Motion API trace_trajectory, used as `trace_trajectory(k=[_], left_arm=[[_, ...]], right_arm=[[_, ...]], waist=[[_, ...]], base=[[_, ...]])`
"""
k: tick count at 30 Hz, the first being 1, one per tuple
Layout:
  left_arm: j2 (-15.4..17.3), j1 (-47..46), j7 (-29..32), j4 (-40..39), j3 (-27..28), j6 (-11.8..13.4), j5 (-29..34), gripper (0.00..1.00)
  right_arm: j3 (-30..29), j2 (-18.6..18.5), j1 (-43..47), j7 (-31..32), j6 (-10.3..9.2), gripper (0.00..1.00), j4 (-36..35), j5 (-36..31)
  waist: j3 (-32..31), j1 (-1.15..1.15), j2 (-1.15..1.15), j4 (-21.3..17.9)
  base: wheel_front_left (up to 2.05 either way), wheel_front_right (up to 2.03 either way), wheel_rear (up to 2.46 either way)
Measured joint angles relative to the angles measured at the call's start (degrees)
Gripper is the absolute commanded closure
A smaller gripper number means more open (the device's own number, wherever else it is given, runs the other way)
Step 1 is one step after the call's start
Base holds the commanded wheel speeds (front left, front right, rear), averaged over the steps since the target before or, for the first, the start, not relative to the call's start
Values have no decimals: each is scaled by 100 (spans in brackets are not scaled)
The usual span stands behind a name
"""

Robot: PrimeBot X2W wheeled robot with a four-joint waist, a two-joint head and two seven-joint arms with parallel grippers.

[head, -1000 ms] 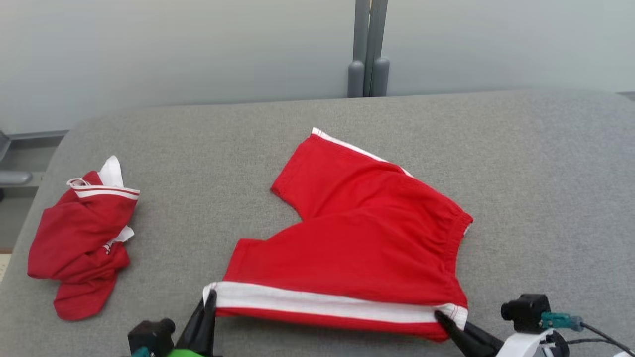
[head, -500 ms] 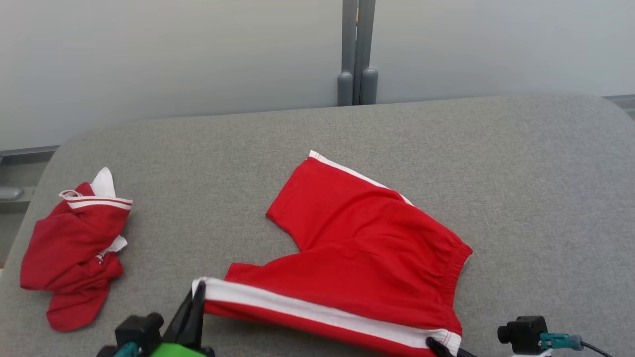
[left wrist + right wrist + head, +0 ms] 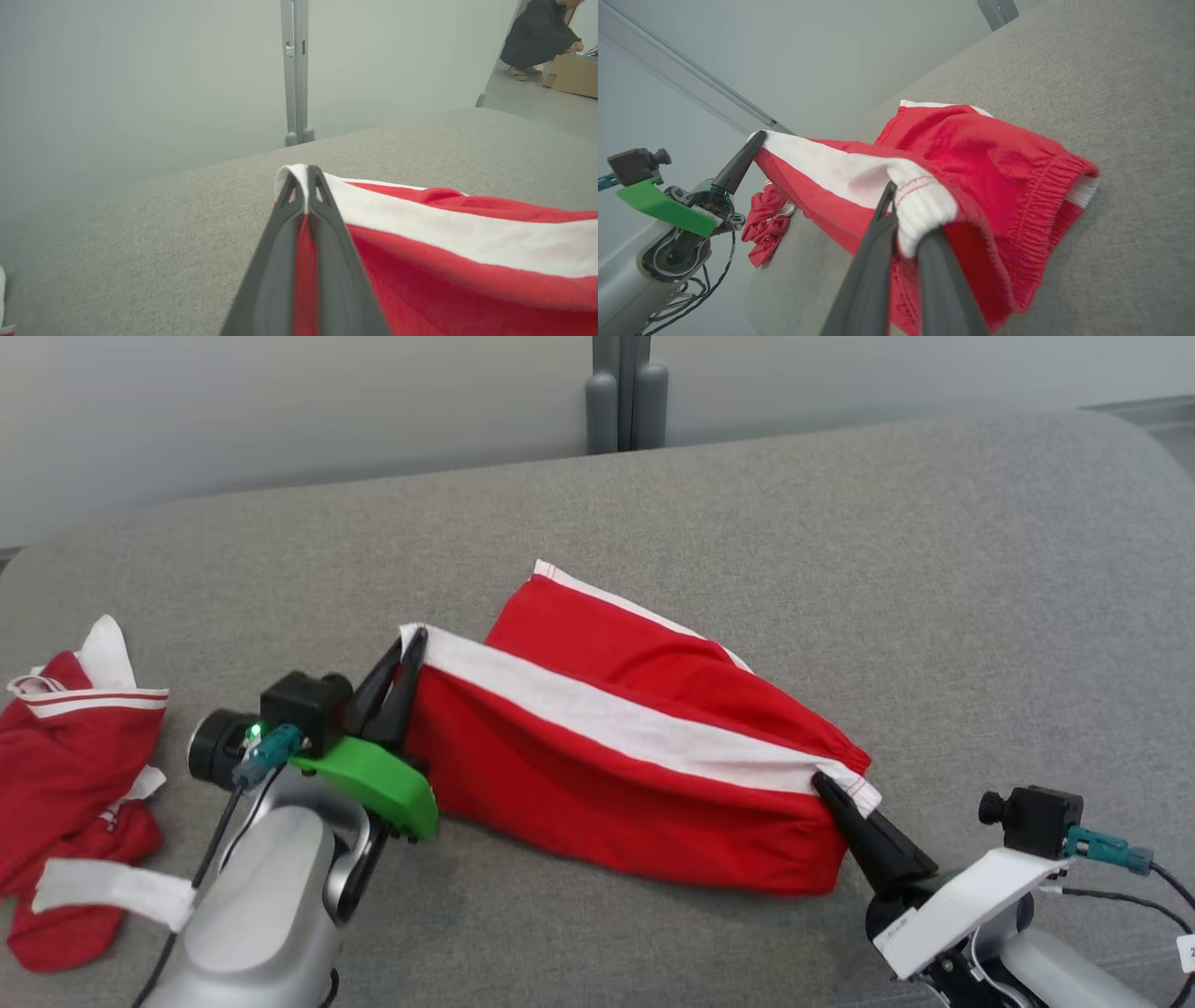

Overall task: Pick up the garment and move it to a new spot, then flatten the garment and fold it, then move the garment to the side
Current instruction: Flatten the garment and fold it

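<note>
The garment [image 3: 607,784] is a pair of red shorts with a white side stripe, lying mid-surface with its near half lifted and folding over the far half. My left gripper [image 3: 414,639] is shut on the leg-hem corner of the stripe, seen close in the left wrist view [image 3: 306,170]. My right gripper [image 3: 822,782] is shut on the waistband end of the same stripe, the white band bunched between its fingers [image 3: 908,210]. The stripe edge hangs taut between both grippers. The far leg [image 3: 597,616] still rests on the grey fabric.
A second crumpled red and white garment [image 3: 65,784] lies at the left edge of the grey padded surface [image 3: 840,569]. A grey post [image 3: 624,392] and pale wall stand behind. A person [image 3: 537,37] crouches by boxes far off in the left wrist view.
Both grippers have raised the striped edge and carried it away from me over the rest of the shorts. The head camera has also tilted, so both arms now show more fully.
</note>
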Motion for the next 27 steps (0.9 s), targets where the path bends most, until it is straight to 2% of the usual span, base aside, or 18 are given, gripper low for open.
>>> trace_trajectory(k=[10, 22, 27], left_arm=[[-99, -1383, 0, 977, -368, 0, 1, 100], [-114, -2282, 0, 1578, -621, 0, 218, 100], [-105, -2448, 0, 1792, -564, 0, 281, 100]], right_arm=[[-947, 600, -312, 0, 0, 100, 288, -593], [-1358, 1132, -447, 0, 0, 100, 369, -1050], [-1222, 1272, -569, 0, 0, 100, 419, -1176]], waist=[[847, 0, 0, -322], [1473, 1, 0, -806], [1667, 1, 0, -982]], base=[[0, 0, 0], [0, 0, 0], [0, 0, 0]])
